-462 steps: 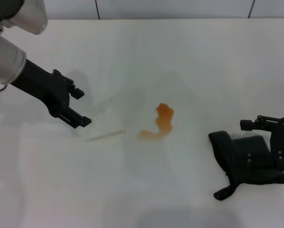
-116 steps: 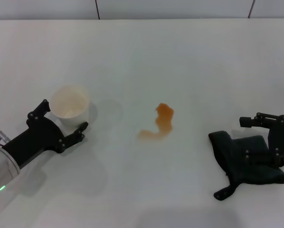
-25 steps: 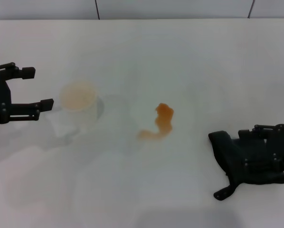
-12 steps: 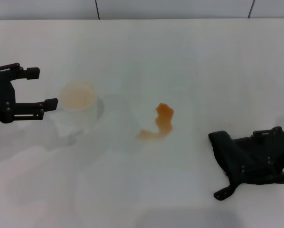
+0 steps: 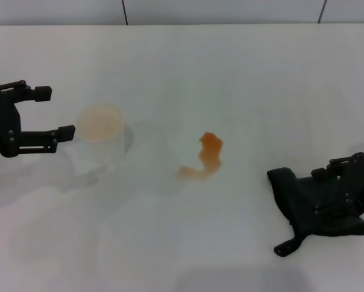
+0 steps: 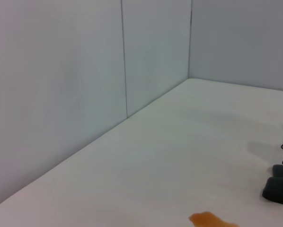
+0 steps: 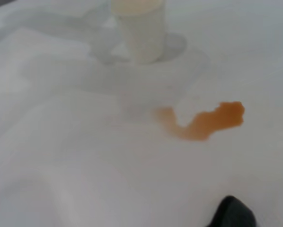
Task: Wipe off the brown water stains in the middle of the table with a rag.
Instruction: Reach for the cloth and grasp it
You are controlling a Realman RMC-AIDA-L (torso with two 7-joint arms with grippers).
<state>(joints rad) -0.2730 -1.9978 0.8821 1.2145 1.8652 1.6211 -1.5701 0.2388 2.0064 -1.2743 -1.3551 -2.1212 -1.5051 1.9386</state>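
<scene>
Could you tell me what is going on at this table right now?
A two-armed robot is about to clean a spill. The brown water stains sit unwiped in the middle of the white table. The right gripper is down on the black rag at the right side. The left gripper hangs open beside an upright plastic cup, not touching it.

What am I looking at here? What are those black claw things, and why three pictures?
The claws are a robot's two grippers. The head view looks down from the robot's head; the other two come from cameras on its wrists. On the white table lie a brown water stain, a white cup and a black rag. The left gripper is open and empty beside the cup. The right gripper is down at the rag; whether it grips the rag is unclear. Its wrist view shows the stain and cup.
</scene>
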